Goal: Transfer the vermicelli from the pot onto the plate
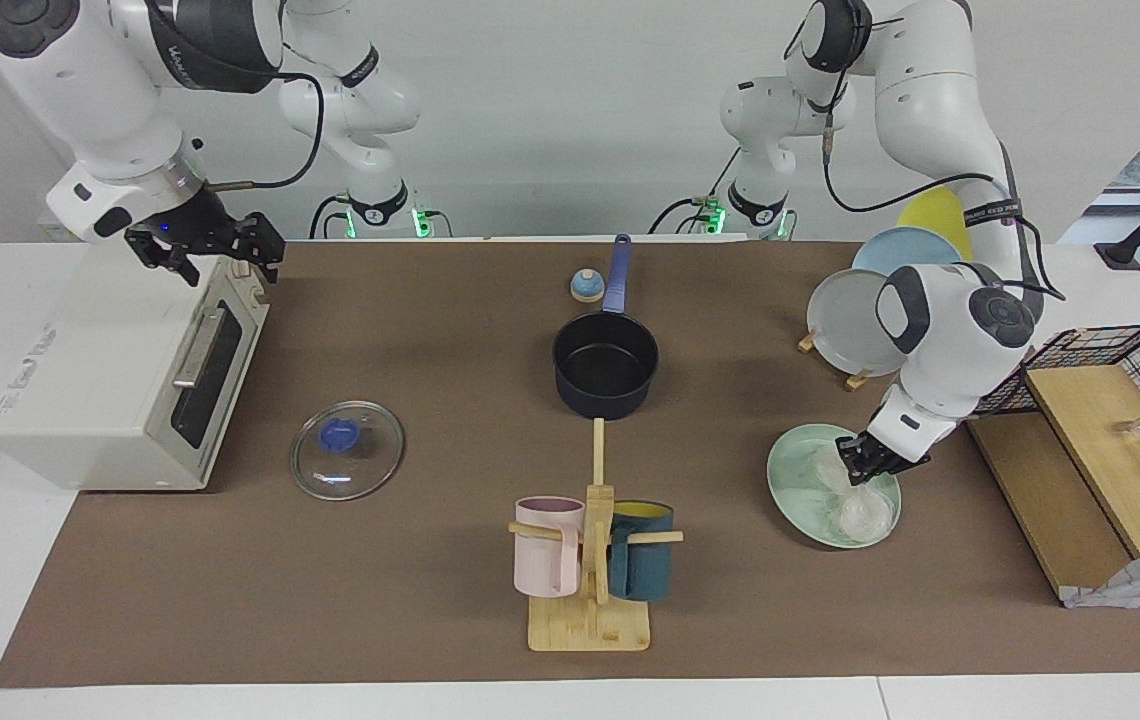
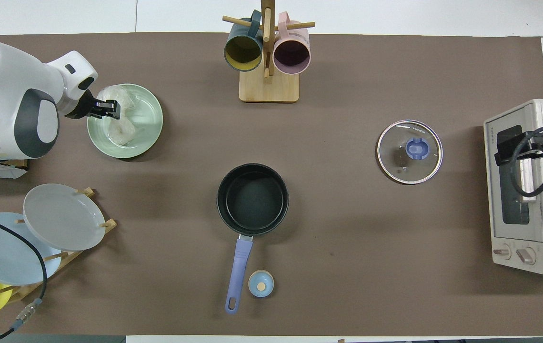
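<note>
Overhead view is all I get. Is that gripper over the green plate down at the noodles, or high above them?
Observer: It's low. The left gripper is down at the vermicelli on the plate.
Operator: And the other arm? I only see a bit of it by the oven.
Observer: The right gripper waits just over the oven's top edge, above its door.

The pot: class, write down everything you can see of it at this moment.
The pot is a small round dark navy saucepan with a black inside and a long blue straight handle ending in a hanging hole. It looks like coated metal. It stands upright and empty near the middle of the brown mat, handle pointing toward the robots. Its glass lid lies apart, toward the right arm's end. No gripper touches it.
</note>
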Controlling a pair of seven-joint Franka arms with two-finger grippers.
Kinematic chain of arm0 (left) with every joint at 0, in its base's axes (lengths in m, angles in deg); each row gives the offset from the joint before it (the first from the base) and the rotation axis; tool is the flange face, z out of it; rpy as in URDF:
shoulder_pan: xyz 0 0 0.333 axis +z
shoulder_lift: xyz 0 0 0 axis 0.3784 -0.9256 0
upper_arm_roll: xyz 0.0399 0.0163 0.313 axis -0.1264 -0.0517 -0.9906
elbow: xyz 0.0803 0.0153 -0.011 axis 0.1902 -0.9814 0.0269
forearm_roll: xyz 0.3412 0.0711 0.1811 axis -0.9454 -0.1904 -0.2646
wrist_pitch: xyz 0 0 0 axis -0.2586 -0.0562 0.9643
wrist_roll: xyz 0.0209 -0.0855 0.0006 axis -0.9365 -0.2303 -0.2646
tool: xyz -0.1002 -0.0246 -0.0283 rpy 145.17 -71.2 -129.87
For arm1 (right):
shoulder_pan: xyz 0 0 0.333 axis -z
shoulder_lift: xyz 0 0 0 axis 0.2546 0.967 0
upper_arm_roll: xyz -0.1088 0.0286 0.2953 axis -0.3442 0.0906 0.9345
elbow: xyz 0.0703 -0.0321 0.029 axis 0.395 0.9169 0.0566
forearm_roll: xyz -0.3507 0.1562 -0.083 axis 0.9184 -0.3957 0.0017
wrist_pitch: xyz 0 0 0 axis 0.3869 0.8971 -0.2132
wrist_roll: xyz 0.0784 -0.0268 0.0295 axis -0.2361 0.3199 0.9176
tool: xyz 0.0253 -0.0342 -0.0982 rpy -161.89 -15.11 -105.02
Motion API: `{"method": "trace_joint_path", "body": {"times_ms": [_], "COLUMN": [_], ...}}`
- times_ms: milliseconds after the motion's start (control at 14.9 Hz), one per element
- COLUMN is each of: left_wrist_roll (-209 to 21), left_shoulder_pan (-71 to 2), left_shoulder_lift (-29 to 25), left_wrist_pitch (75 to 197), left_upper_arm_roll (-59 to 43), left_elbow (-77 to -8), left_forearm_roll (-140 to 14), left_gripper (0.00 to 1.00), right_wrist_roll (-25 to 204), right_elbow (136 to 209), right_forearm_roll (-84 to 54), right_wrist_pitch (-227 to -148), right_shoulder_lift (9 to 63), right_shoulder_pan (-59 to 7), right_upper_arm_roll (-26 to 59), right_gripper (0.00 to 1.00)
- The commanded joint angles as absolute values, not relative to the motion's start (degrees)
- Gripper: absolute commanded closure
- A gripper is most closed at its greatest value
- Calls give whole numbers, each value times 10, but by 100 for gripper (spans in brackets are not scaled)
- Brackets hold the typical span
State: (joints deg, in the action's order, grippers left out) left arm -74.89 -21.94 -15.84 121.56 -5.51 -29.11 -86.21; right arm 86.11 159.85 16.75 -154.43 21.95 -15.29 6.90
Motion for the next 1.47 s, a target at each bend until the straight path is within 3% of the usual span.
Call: {"method": "trace_joint_path", "body": {"times_ms": [0, 402, 670, 1072, 1407], "left_wrist_roll": [-766, -807, -810, -845, -847], "left_shoulder_pan": [-219, -218, -216, -238, -256], "left_shoulder_lift": [-91, 57, 115, 137, 93], "left_wrist_pitch": [1139, 961, 872, 861, 800], "left_upper_arm_roll": [-55, -52, -52, -52, -54], "left_elbow": [-290, -276, -289, -334, -231], "left_forearm_roll": [-875, -876, -876, -875, -868], "left_gripper": [0, 0, 0, 0, 0], "right_wrist_roll": [874, 874, 874, 874, 873], "right_elbow": [1608, 1608, 1608, 1608, 1608], "right_forearm_roll": [161, 162, 161, 162, 162], "right_wrist_pitch": [-1555, -1556, -1569, -1568, -1568], "right_shoulder_lift": [209, 208, 208, 208, 208], "right_shoulder_pan": [-147, -148, -148, -148, -148], "right_upper_arm_roll": [72, 71, 72, 72, 72], "right_gripper": [0, 0, 0, 0, 0]}}
